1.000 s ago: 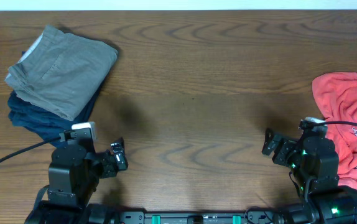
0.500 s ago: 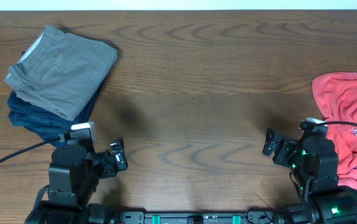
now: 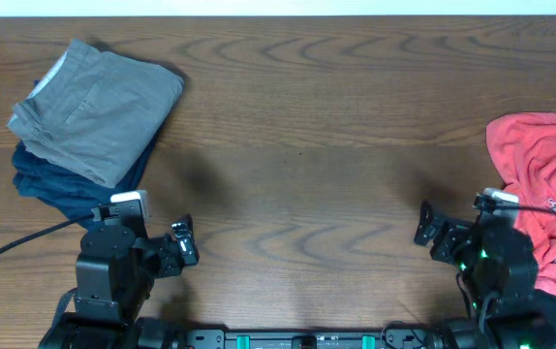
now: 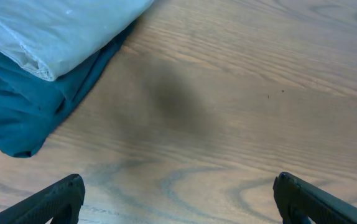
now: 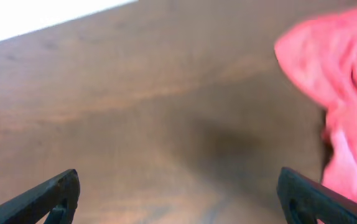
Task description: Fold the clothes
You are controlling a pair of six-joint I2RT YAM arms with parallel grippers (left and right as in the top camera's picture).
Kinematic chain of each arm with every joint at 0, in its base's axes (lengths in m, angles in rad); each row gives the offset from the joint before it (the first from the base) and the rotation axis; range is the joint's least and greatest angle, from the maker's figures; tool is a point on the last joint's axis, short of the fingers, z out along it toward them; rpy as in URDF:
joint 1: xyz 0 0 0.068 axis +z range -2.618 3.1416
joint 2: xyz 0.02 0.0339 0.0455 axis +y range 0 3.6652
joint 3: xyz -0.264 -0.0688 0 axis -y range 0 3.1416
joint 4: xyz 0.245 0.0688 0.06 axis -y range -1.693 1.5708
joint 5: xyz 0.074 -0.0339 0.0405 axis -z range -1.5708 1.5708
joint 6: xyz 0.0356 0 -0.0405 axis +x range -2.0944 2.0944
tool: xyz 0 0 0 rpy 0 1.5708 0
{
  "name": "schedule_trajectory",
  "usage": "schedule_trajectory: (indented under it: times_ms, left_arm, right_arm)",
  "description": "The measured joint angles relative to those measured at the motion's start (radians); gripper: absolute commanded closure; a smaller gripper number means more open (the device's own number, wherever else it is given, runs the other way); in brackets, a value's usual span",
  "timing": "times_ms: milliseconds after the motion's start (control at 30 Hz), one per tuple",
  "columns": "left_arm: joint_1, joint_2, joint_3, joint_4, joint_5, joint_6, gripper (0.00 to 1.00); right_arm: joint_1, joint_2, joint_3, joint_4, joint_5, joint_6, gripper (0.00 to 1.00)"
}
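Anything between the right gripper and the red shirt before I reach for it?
Nothing visible. Only bare table lies between the right gripper and the red shirt, which is heaped close beside it. The fingers are open.

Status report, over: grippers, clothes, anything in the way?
Left gripper open, empty. Right gripper open, empty, beside red T-shirt. Grey shorts folded atop navy shorts; T-shirt crumpled. Nothing blocking.

The red T-shirt (image 3: 538,167) is cut off at the overhead view's right edge.
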State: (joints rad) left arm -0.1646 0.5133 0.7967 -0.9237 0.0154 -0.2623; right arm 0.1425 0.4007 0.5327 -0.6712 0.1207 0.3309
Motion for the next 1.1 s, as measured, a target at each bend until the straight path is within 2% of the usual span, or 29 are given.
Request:
schedule_trajectory:
  times_ms: [167, 367, 600, 800, 1100]
  left_arm:
    - [0.0, 0.0, -0.001, 0.0, -0.001, 0.0, 0.02]
    - [0.0, 0.0, -0.002, -0.001, -0.001, 0.0, 0.02]
    - [0.0, 0.0, -0.002, -0.001, 0.0, 0.0, 0.02]
    - [0.0, 0.0, -0.002, -0.001, 0.0, 0.0, 0.02]
    - [0.0, 0.0, -0.002, -0.001, -0.001, 0.0, 0.02]
  right_arm:
    - [-0.013, -0.163, -0.126, 0.17, -0.042, -0.113, 0.01]
    - [-0.034, -0.35, -0.336, 0.38, -0.068, -0.161, 0.01]
    - [-0.035, -0.387, -0.493, 0.628, -0.096, -0.241, 0.01]
    - [-0.035, -0.389, -0.525, 0.602, -0.154, -0.369, 0.01]
    - [-0.035, -0.389, -0.525, 0.604, -0.175, -0.419, 0.01]
